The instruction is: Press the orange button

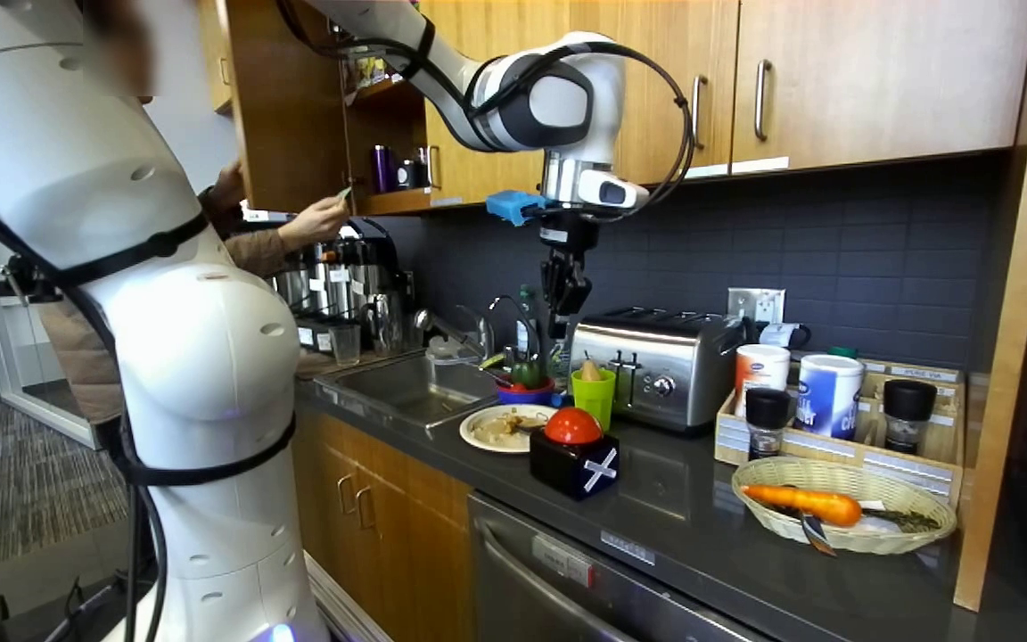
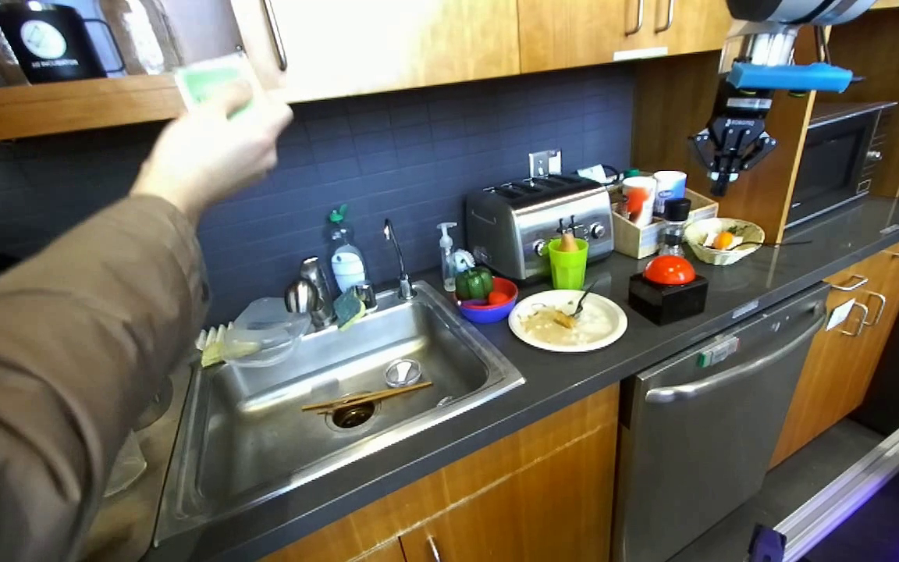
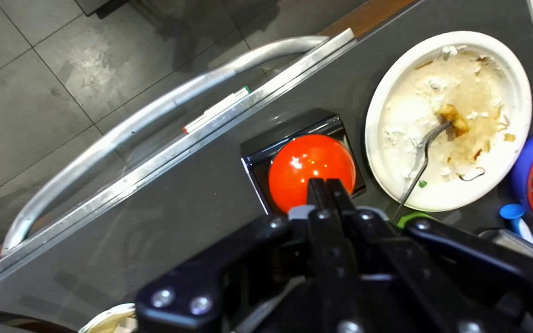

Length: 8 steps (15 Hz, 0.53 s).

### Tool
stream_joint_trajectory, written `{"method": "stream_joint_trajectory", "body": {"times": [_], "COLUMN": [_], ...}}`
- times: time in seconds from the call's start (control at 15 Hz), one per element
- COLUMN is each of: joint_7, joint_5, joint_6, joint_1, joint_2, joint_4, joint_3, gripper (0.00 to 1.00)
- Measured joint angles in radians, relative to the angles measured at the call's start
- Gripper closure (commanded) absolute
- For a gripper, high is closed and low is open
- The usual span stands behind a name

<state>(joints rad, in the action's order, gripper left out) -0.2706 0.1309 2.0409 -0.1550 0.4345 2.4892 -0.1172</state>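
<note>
My gripper (image 3: 325, 182) hides part of the orange button (image 3: 301, 162)

In the wrist view my fingers (image 3: 316, 192) stand narrow, pressed side by side, their tips covering the lower right of the red-orange dome. I cannot judge the gap there; both exterior views show my tips above the button, apart from it. The button sits on a black box (image 2: 666, 302) on the dark counter (image 3: 192, 222), just beside the plate (image 3: 374, 129).

I also block most of the green cup (image 3: 412, 218), leaving a sliver. The blue-and-red bowl (image 3: 521, 166) runs off the right edge, and only a piece of the basket (image 3: 107, 314) shows.

In an exterior view my arm (image 1: 201, 348) covers much of a person (image 1: 81, 366), blurred at the head. In an exterior view a hand (image 2: 215, 148) holds up a green-and-white item (image 2: 207, 82), too washed out to identify; the sleeve (image 2: 67, 343) is cut off.
</note>
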Motion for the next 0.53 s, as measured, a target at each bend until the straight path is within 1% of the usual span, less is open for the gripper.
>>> {"method": "stream_joint_trajectory", "body": {"times": [0.2, 0.53], "joint_7": [0.011, -0.009], "joint_5": [0.010, 0.072], "joint_6": [0.007, 0.019], "joint_1": [-0.002, 0.043], "joint_2": [0.000, -0.001], "joint_4": [0.002, -0.029], "joint_3": [-0.006, 0.052], "gripper": [1.00, 1.00]}}
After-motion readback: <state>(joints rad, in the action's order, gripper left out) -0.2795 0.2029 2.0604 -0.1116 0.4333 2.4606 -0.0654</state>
